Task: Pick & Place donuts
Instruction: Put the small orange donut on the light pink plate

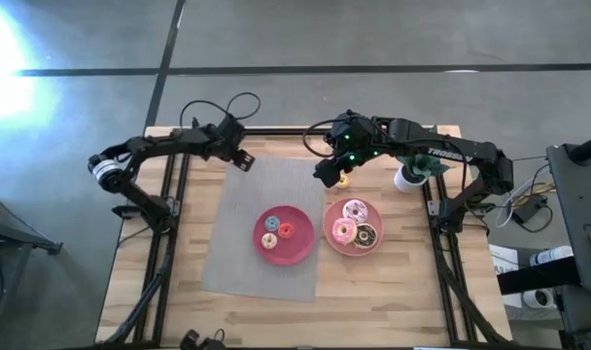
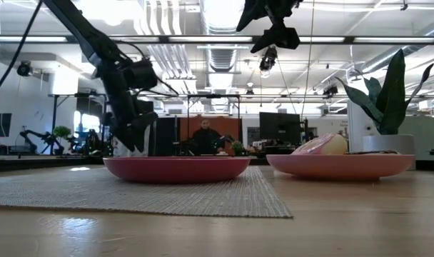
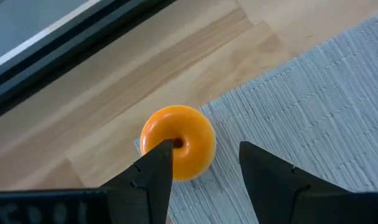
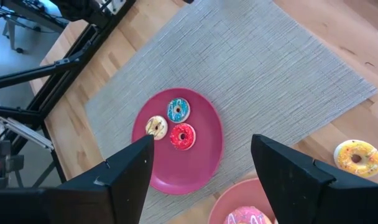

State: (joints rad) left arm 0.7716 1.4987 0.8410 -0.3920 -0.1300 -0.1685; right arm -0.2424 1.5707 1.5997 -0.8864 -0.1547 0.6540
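In the left wrist view a tiny orange donut (image 3: 183,140) lies on the far left corner of the grey mat (image 3: 313,99). My left gripper (image 3: 204,163) is open over it; one fingertip (image 3: 159,160) shows in front of the ring, the other stands beside it. My right gripper (image 1: 327,173) is open and raised above the table, next to a tiny yellow donut (image 1: 342,179) on the wood. The left pink plate (image 1: 300,251) holds blue, red and yellowish tiny donuts. The right pink plate (image 1: 332,216) holds two pink-frosted donuts and the chocolate one (image 1: 365,234).
A white pot with a green plant (image 1: 415,175) stands at the table's far right, close to the right arm. The two plates sit side by side mid-table, the left one on the mat (image 1: 239,233). Bare wood lies toward the near edge. A person (image 2: 205,137) sits far behind the table.
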